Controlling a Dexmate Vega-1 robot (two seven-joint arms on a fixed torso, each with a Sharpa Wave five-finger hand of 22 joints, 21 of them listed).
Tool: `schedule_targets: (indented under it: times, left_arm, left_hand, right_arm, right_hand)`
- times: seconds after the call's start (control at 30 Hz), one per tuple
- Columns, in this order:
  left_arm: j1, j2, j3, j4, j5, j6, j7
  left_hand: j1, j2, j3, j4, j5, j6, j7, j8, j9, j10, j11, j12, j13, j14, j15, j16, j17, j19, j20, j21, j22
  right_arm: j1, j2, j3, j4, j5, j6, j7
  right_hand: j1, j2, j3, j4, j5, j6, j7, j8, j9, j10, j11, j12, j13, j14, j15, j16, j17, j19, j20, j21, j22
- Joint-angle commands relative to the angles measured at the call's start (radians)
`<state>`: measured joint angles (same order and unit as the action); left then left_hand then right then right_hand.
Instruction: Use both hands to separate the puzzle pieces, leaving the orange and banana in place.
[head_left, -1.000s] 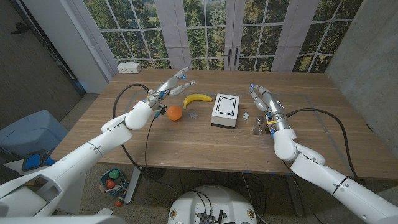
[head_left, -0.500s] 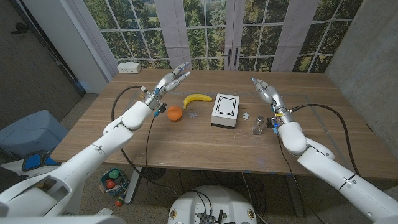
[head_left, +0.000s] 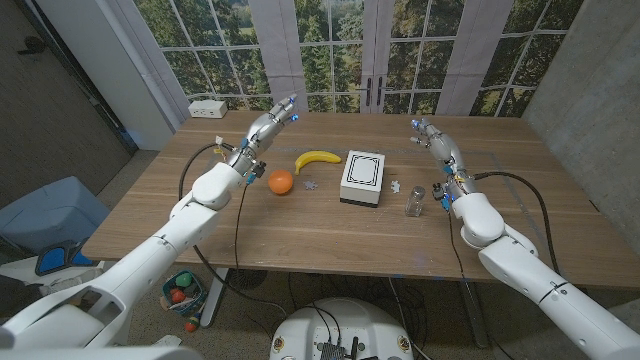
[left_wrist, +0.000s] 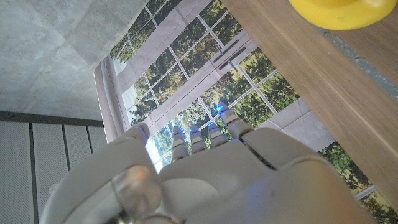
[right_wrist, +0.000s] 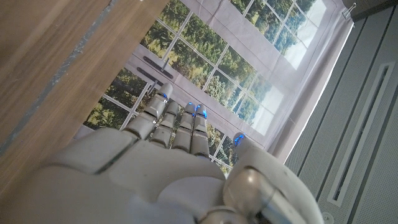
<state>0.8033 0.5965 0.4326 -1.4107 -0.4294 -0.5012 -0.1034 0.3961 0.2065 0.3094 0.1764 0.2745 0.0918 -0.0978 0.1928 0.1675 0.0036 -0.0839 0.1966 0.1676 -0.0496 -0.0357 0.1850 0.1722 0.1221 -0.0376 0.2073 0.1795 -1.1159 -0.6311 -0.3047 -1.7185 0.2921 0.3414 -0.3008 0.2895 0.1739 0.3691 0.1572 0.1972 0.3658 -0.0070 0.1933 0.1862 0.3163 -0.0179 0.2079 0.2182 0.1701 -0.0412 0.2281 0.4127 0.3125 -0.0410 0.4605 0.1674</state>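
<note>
- On a wooden table in front of tall windows, two white robot arms reach in from the near corners
- The left hand is raised above the table's far left part, its fingers stretched out straight and close together, holding nothing; it is behind and to the left of the orange
- The right hand is raised over the table's far right part, fingers also stretched out, holding nothing
- The orange lies left of centre, with the banana just behind and to the right of it, the two apart
- A small pale puzzle piece lies between the orange and a white box at the table's centre
- A second pale puzzle piece lies just right of the box, well apart from the first piece
- A small glass jar stands right of that piece, near the right forearm
- A white power strip sits at the far left corner
- In the left wrist view, the yellow banana shows at the edge, beyond the extended fingers
</note>
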Motion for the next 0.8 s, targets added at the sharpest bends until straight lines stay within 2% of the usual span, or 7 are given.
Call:
schedule_targets:
  times: [0.03,0.2,0.23,0.33,0.43,0.57,0.8]
  left_arm:
    - [0.016,-0.087,-0.044,0.048,-0.244,0.009,-0.101]
    - [0.020,-0.113,-0.063,0.071,-0.321,0.042,-0.127]
    - [0.022,-0.120,-0.069,0.076,-0.330,0.042,-0.125]
    - [0.030,-0.142,-0.087,0.095,-0.366,0.039,-0.127]
    - [0.046,-0.164,-0.109,0.102,-0.415,0.049,-0.128]
    - [0.074,-0.189,-0.136,0.103,-0.456,0.057,-0.100]
    - [0.129,-0.173,-0.158,0.069,-0.424,0.032,-0.053]
  left_hand:
    - [-0.012,0.015,0.020,0.002,0.012,0.009,-0.003,0.004,0.002,0.010,-0.002,0.003,0.002,0.002,-0.072,0.003,0.002,0.008,-0.017,0.004,0.003]
    - [-0.014,0.015,0.038,0.002,0.016,0.013,0.004,0.001,0.002,0.010,0.003,0.001,0.002,0.001,-0.068,0.001,0.002,0.007,-0.016,0.004,0.003]
    - [-0.016,0.016,0.062,0.001,0.019,0.024,0.006,0.001,0.002,0.017,0.004,0.001,0.002,0.003,-0.068,0.000,0.002,0.007,-0.017,0.004,0.003]
    - [-0.021,0.016,0.172,-0.002,0.030,0.085,-0.003,0.003,0.002,0.059,-0.026,0.004,0.003,0.011,-0.086,-0.002,0.001,0.002,-0.015,0.003,0.004]
    - [-0.024,0.015,0.224,-0.003,0.031,0.116,0.003,0.002,0.001,0.087,-0.031,0.007,0.003,0.024,-0.094,0.000,0.001,0.002,-0.021,0.003,0.005]
    - [-0.031,0.011,0.280,-0.005,0.023,0.080,0.032,-0.019,0.002,0.060,0.013,-0.010,0.003,0.019,-0.089,-0.005,0.002,0.002,-0.023,0.004,0.004]
    - [-0.047,0.001,0.310,-0.007,0.008,0.029,0.042,-0.027,0.002,0.022,0.025,-0.020,0.002,-0.011,-0.070,-0.012,0.003,-0.018,-0.028,-0.003,0.004]
  right_arm:
    - [0.000,0.076,0.031,0.094,0.162,0.137,0.088]
    - [0.002,0.111,0.042,0.140,0.251,0.193,0.143]
    - [0.002,0.121,0.046,0.150,0.268,0.207,0.151]
    - [0.001,0.149,0.062,0.177,0.333,0.244,0.183]
    - [-0.002,0.173,0.082,0.196,0.376,0.275,0.192]
    - [-0.009,0.196,0.105,0.211,0.476,0.318,0.271]
    - [0.010,0.189,0.101,0.204,0.480,0.292,0.293]
  right_hand:
    - [-0.011,0.017,0.012,0.001,0.005,0.013,0.003,0.009,-0.001,0.013,0.003,0.005,0.001,0.013,-0.065,-0.003,0.000,0.014,-0.059,-0.005,0.003]
    - [-0.012,0.016,0.015,0.000,0.005,0.013,0.006,0.008,-0.001,0.015,0.004,0.005,0.000,0.014,-0.065,-0.005,-0.003,0.015,-0.059,-0.007,0.003]
    - [-0.013,0.016,0.017,0.000,0.005,0.013,0.008,0.008,-0.001,0.015,0.005,0.005,0.000,0.014,-0.064,-0.005,-0.004,0.015,-0.058,-0.007,0.003]
    - [-0.015,0.015,0.021,0.000,0.004,0.015,0.011,0.008,-0.001,0.016,0.006,0.004,-0.001,0.017,-0.061,-0.006,-0.008,0.017,-0.057,-0.009,0.003]
    - [-0.017,0.013,0.024,-0.001,0.004,0.018,0.014,0.008,-0.001,0.018,0.010,0.004,-0.002,0.019,-0.057,-0.007,-0.011,0.019,-0.057,-0.010,0.003]
    - [-0.019,0.011,0.028,-0.002,0.003,0.025,0.020,0.010,-0.001,0.022,0.015,0.005,-0.003,0.022,-0.054,-0.009,-0.016,0.022,-0.055,-0.012,0.003]
    - [-0.021,0.009,0.035,-0.005,0.003,0.032,0.024,0.011,-0.001,0.028,0.017,0.006,-0.005,0.027,-0.055,-0.010,-0.022,0.024,-0.055,-0.015,0.003]
